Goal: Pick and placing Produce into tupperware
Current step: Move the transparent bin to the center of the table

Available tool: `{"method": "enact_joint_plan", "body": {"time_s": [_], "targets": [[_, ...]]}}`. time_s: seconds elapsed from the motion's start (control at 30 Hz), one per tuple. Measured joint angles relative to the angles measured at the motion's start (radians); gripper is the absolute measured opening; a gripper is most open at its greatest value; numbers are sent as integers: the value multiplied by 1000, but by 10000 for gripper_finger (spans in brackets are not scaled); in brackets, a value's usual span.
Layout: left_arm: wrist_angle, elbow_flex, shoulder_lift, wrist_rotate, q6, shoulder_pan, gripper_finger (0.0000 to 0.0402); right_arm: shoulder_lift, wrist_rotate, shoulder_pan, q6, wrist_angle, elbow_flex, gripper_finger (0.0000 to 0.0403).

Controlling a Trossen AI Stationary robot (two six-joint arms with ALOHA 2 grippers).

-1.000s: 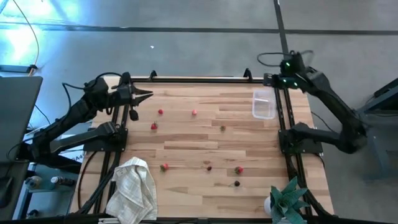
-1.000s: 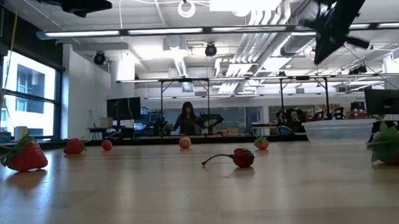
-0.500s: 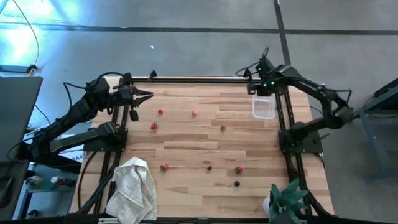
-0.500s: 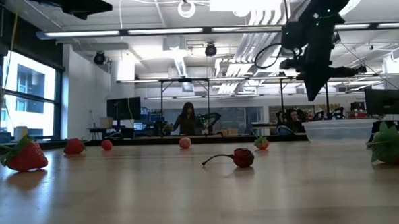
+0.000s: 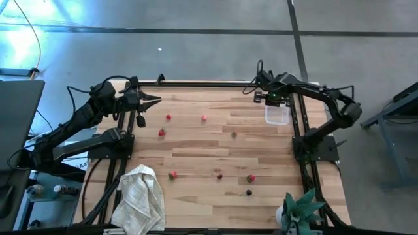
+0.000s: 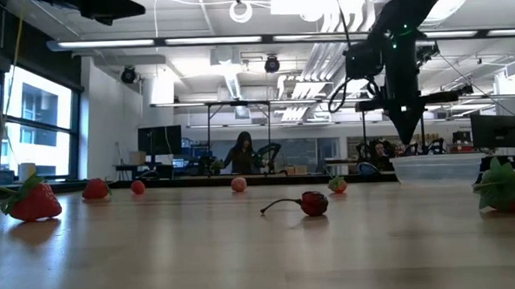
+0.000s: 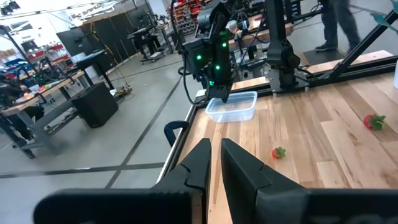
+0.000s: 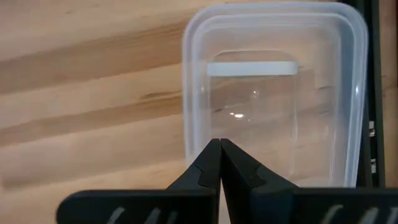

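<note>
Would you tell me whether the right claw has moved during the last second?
Yes. The right claw swung inward from beyond the table's right rear corner and now hangs, shut, over the tupperware.

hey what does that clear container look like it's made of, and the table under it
The tupperware looks like thin clear plastic, glossy: the wood grain shows through it and small glints sit on its base. The table looks like light wooden planks with a smooth finish, going by the visible grain and seams.

High view looks straight down; low view level across table; both share it.
</note>
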Motion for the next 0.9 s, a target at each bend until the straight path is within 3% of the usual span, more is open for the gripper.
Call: {"method": "enact_joint_plan", "body": {"time_s": [0.53, 0.9], "targets": [[-46, 0, 0, -2, 28, 0, 28, 145, -13, -2, 37, -32, 0, 0], [-62, 0, 0, -2, 32, 0, 28, 200, -80, 3, 19, 22, 0, 0]]}}
